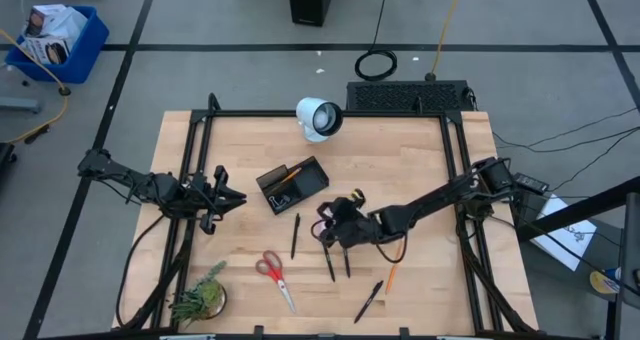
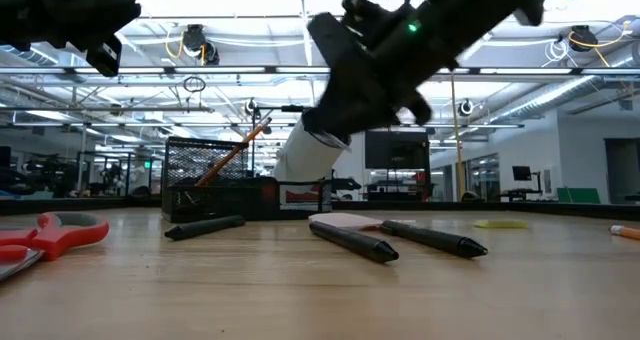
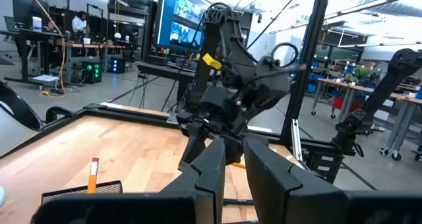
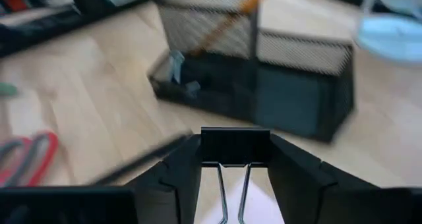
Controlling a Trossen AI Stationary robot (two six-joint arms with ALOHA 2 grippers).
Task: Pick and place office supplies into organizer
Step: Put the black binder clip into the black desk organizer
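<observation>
I have the right pincer (image 4: 235,159) clamped on a black binder clip (image 4: 235,146), its fingers pressing the clip's body from both sides with the wire handles hanging toward the wrist. Gripping the body rather than the handles keeps the clip from springing open or twisting. In the high view the right pincer (image 1: 335,223) hangs over the middle of the table (image 1: 430,280), just beside the black mesh organizer (image 1: 291,184), which sits nearer the far edge.

From the right wrist view the organizer (image 4: 264,79) lies straight ahead, so I judge the clip is being carried toward one of its compartments. An orange pencil (image 4: 231,20) already leans in its tall mesh cup.

Loose supplies lie on the table: red-handled scissors (image 1: 273,275) toward the near edge, black pens (image 1: 294,234) around the pincer, and another orange pencil (image 1: 391,276) near the right side. A pink sticky-note pad (image 2: 345,221) rests flat under the arm.

The left pincer (image 1: 232,198) waits near the left edge, its fingers (image 3: 214,171) drawn narrow and holding nothing.
</observation>
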